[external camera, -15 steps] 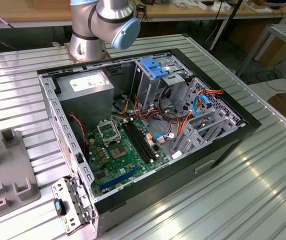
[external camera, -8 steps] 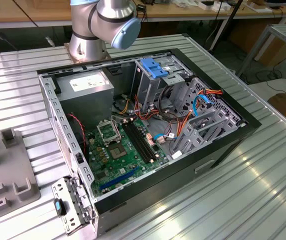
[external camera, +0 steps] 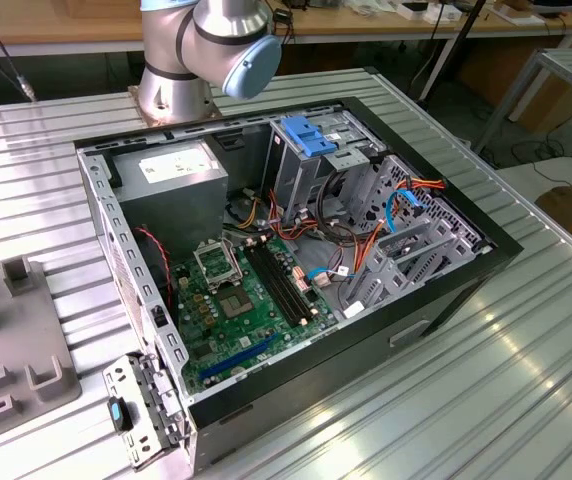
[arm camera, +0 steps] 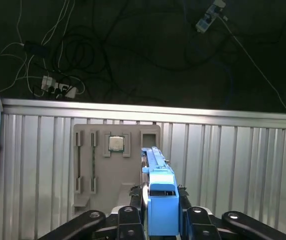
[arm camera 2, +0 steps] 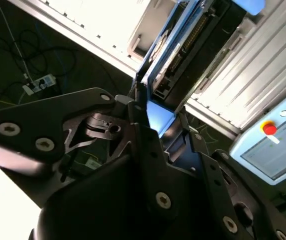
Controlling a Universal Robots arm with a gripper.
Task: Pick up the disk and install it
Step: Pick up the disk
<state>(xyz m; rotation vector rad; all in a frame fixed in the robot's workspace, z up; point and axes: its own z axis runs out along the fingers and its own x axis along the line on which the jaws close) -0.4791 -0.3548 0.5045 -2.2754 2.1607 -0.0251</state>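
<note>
**Exterior view.**
- Arm (external camera: 206,45): base joint, at the far edge of the ribbed metal desk (external camera: 486,400).
- Computer case (external camera: 366,345): open, lying on its side on the desk. The motherboard (external camera: 246,300) faces up and the power supply (external camera: 171,170) sits in the far corner.
- Blue plastic bracket (external camera: 309,135): atop the drive cage.
- Grey fixture plate (external camera: 16,350): on the desk, at the exterior view's left.

**Second wrist view.**
- Claw (arm camera 2: 159,117): black fingers (arm camera 2: 139,107) closed onto the disk (arm camera 2: 170,55).
- Disk: seen edge-on, blue rail and grey body reaching out past the fingertips, off the desk.
- Control pendant (arm camera 2: 275,145): red button, in the background.

**First wrist view.**
- Claw (arm camera: 160,200): clamped on either side of the disk's (arm camera: 158,172) blue carrier.
- Disk: held above the desk (arm camera: 233,165), over the grey fixture plate (arm camera: 115,165), which carries a processor chip (arm camera: 115,143).
- Cables (arm camera: 78,55): on the dark floor beyond.
</note>
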